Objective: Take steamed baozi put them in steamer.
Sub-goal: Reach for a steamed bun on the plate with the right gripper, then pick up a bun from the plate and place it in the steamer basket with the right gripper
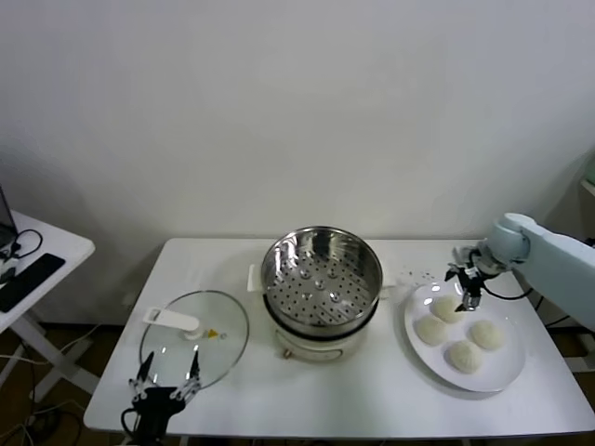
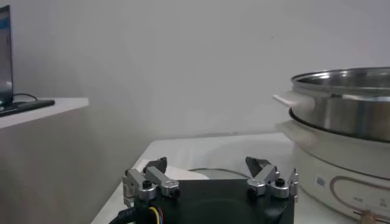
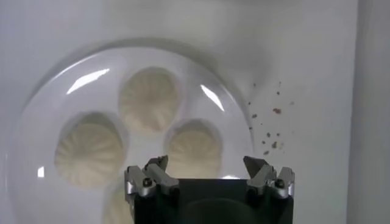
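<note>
- Head view: four cream-white round dough baozi (image 1: 456, 333) are seen on a white round plate (image 1: 502, 372) right of the shiny perforated steel steamer (image 1: 322, 276); the right gripper (image 1: 465, 286) is held over the rear bun.
- Left wrist view: the left gripper (image 2: 208, 178) is shown spread, empty, beside the steamer (image 2: 341, 97).
- Right wrist view: the right gripper (image 3: 208, 176) is shown spread above the baozi (image 3: 194, 149). Pleats face up; no long axis. The buns are judged soft, light, easily dented, best pinched gently at the flanks.

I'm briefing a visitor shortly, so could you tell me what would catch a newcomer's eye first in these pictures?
The shiny, empty steamer at the table's centre stands out first, its perforated bottom bare. To its right, four steamed baozi sit on a white plate, with the right gripper open just above the rear bun. The glass lid lies at left, the left gripper open at the front edge.
</note>
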### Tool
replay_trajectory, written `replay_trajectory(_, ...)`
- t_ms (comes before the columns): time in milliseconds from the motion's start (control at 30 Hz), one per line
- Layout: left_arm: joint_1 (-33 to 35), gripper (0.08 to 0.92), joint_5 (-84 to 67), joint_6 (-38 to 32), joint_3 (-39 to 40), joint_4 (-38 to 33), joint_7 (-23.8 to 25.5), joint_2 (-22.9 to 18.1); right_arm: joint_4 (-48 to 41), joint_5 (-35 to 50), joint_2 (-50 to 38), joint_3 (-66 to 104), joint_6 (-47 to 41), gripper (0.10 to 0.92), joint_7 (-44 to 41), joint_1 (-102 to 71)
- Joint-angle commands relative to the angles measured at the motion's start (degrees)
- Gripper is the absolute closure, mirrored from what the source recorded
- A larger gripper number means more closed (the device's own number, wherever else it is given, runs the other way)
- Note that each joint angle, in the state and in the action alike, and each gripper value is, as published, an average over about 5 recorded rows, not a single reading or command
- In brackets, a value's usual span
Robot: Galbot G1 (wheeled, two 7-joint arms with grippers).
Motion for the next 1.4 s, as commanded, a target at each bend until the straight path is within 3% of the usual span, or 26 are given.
replay_trajectory(33,0.2,0.177,1.1,-0.3,-0.4,0.6,0.2,0.1,-6.0,-1.9,3.8,-1.8,1.1,0.203,-1.5,-1.1)
replay_trajectory(733,0.0,0.177,2.2,-0.9,-0.4,1.0,0.0,0.0,-9.0,-2.9,5.3,5.9,1.8,0.210,0.1,-6.1)
replay_trajectory(833,0.0,0.177,2.2,-1.0,-0.3,1.0,-0.1,0.0,-8.4,-3.1,5.0,5.4,1.9,0.239,0.0,-5.7)
replay_trajectory(1000,0.2,0.177,2.2,-1.1,-0.2,1.0,-0.2,-0.2,-6.2,-3.0,3.7,3.6,1.9,0.360,-0.4,-4.3)
replay_trajectory(1100,0.4,0.177,2.4,-1.3,-0.2,1.0,-0.3,-0.1,-4.2,-1.8,2.6,1.5,2.5,0.396,-0.4,-1.0)
replay_trajectory(1400,0.9,0.177,2.8,-1.7,-0.1,1.1,-0.6,0.2,6.7,6.0,1.4,-14.2,9.8,0.398,-1.7,23.1)
